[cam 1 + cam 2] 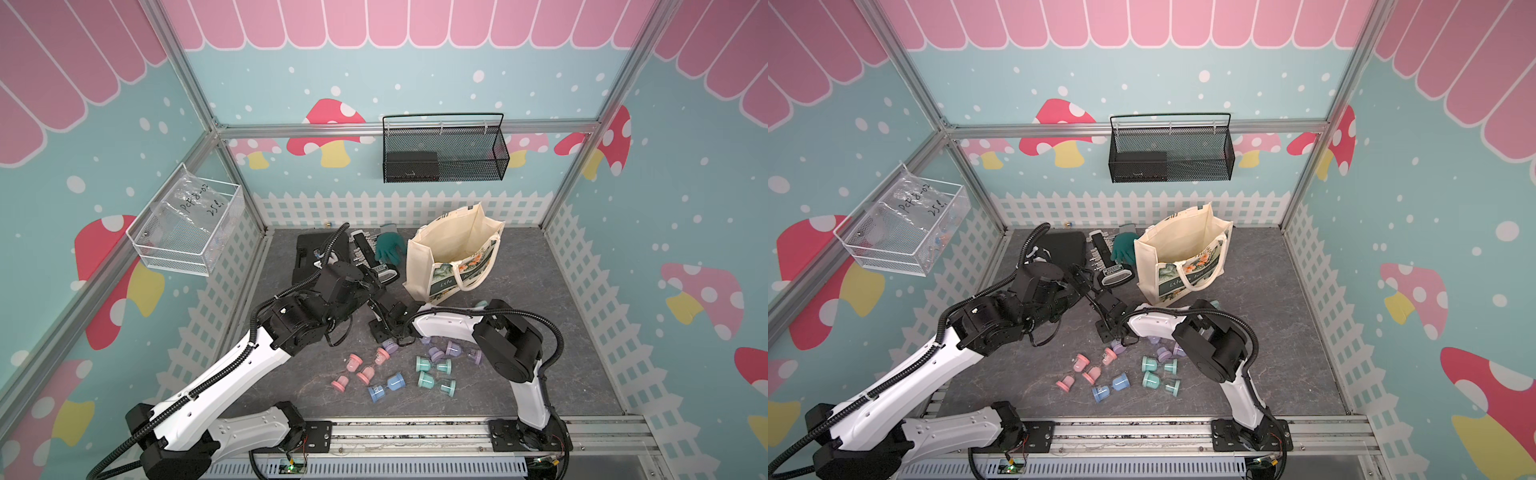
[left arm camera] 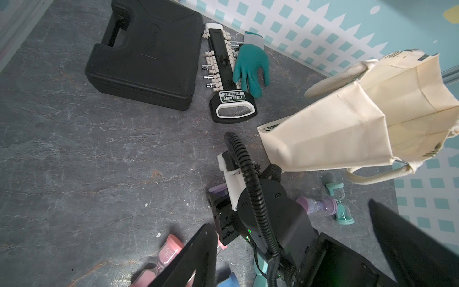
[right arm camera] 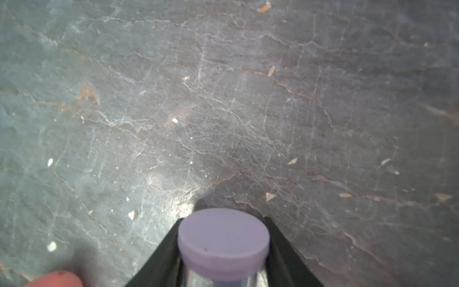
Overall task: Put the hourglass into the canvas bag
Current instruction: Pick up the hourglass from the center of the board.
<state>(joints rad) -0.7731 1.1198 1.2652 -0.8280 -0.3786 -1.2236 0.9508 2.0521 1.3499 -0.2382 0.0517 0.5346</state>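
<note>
The lilac-capped glass hourglass (image 3: 223,243) is pinched between the fingers of the right gripper (image 3: 223,220) mid-floor, nearer and left of the cream floral canvas bag (image 1: 440,266), which stands open with only lining showing inside. The left gripper (image 2: 289,213) hangs spread wide. On the grey floor (image 1: 540,332) lie two pink hourglasses (image 1: 353,361), one blue hourglass (image 1: 395,380) and three mint hourglasses (image 1: 424,364). Other lilac hourglasses (image 1: 453,348) are half hidden under the right arm (image 1: 440,326), so their count is unclear.

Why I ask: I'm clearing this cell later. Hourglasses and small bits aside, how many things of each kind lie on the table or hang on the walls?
canvas bag: 1
black tool case: 1
socket rail: 1
green glove: 1
wall baskets: 2, the black mesh basket and the white wire basket
Total: 6
</note>
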